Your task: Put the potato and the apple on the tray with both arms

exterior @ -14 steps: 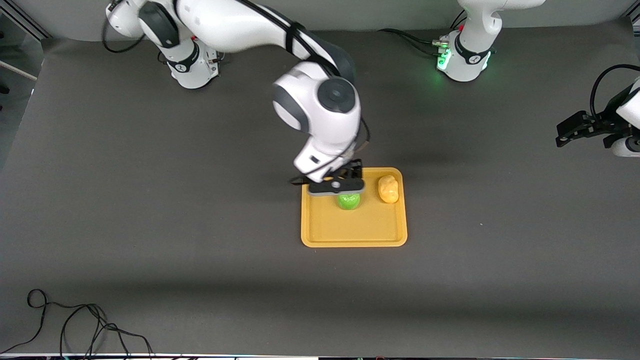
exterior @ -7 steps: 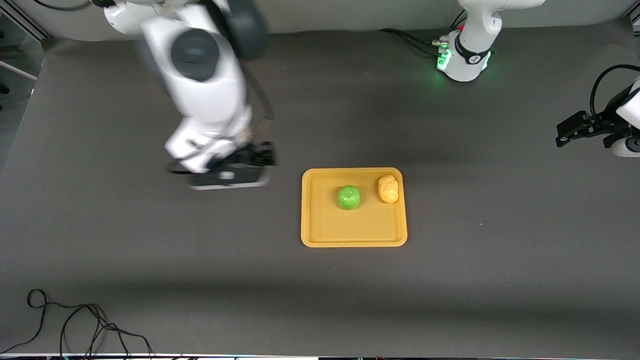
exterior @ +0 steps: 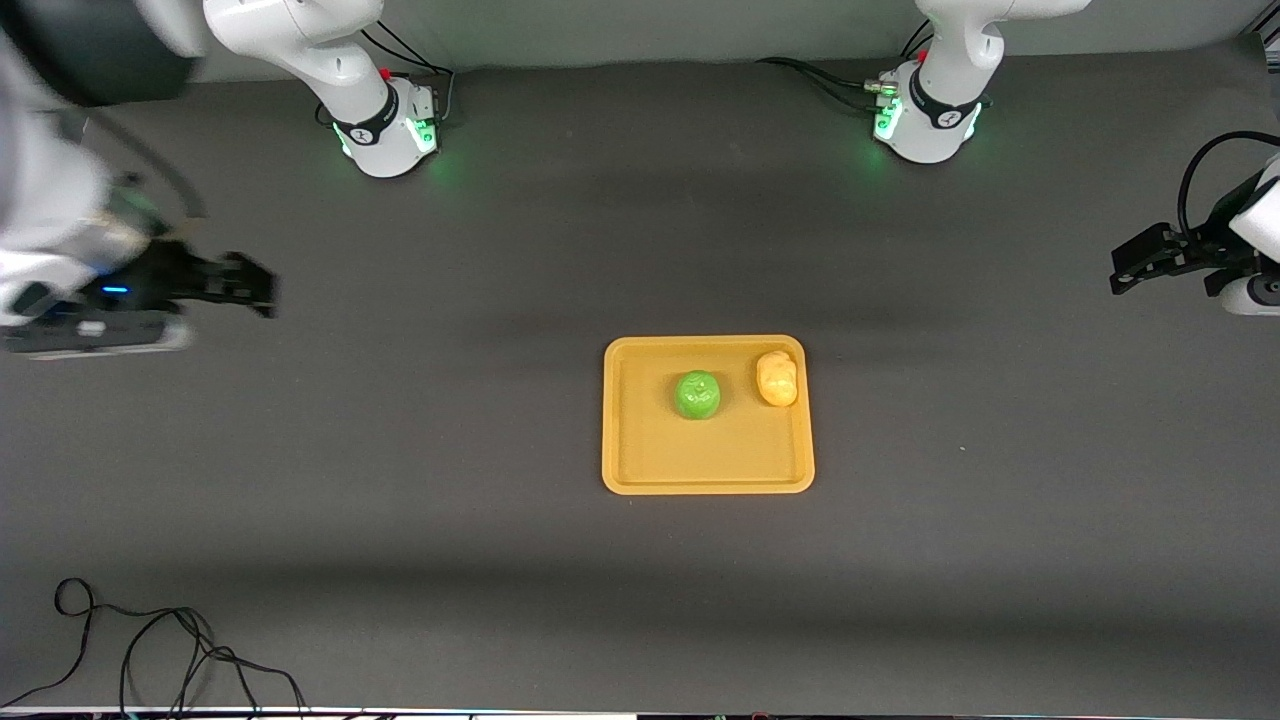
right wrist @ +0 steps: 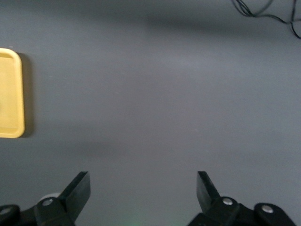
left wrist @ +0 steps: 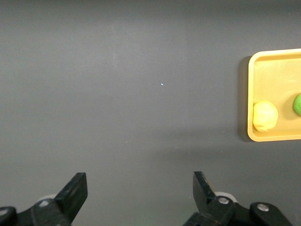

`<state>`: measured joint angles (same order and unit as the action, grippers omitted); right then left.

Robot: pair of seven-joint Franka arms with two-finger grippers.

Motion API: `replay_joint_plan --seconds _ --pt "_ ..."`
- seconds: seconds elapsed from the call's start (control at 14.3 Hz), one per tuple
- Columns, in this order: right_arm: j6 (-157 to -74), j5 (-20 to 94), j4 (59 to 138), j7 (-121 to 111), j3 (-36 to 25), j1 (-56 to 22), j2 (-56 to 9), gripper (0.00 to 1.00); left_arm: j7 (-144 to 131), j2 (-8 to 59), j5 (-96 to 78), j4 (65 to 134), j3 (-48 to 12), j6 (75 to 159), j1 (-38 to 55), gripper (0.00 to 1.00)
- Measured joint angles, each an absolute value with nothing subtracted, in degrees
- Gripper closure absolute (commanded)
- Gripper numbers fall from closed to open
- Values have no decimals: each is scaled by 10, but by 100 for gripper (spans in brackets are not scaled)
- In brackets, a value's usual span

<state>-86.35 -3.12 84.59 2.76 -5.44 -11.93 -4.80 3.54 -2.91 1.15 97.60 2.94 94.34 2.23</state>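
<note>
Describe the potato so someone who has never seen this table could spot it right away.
Find the orange-yellow tray in the middle of the dark table. Two small things lie in it; the potato sits in the corner toward the left arm's base. It is lumpy, oblong and yellow-tan, while the apple beside it is round and bright green.

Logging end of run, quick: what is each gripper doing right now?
Left gripper: open, holding nothing, over bare table.
Right gripper: open, holding nothing, over bare table.

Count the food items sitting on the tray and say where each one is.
2. The apple sits near the middle of the tray; the potato lies beside it, in the corner toward the left arm's base. None looks hidden.
</note>
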Motion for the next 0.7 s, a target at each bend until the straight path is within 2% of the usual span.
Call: replay_joint_plan --seconds 0.42,0.7 --pt "-878 -27 892 -32 -41 -5 -17 0 35 -29 12 977 29 944 22 0" --pt "-880 -27 893 -33 -36 1 -17 0 35 -29 12 977 29 946 22 0"
